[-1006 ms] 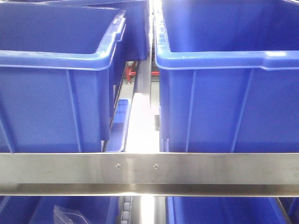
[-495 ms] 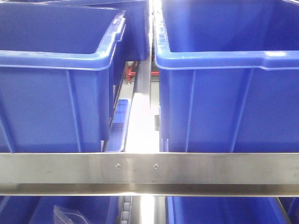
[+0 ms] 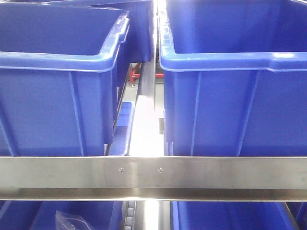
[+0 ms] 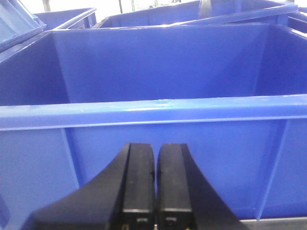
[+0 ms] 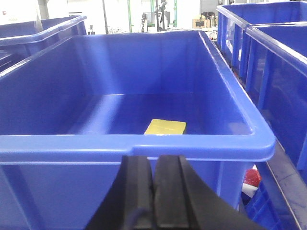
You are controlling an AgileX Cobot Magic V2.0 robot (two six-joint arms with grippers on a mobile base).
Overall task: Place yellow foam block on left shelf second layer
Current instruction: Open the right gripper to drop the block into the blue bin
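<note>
The yellow foam block (image 5: 165,127) lies on the floor of a blue bin (image 5: 144,141), near its front wall; only the right wrist view shows it. My right gripper (image 5: 154,160) is shut and empty, just outside that bin's front wall, below the rim. My left gripper (image 4: 156,149) is also shut with nothing in it, facing the front wall of another blue bin (image 4: 153,108). Neither gripper appears in the front view, where the block is hidden.
Two large blue bins (image 3: 57,62) (image 3: 230,62) stand side by side on a shelf behind a steel rail (image 3: 153,172), with a narrow gap between them. More blue bins (image 5: 268,43) stand to the right and below. A red object (image 5: 250,177) shows beside the right bin.
</note>
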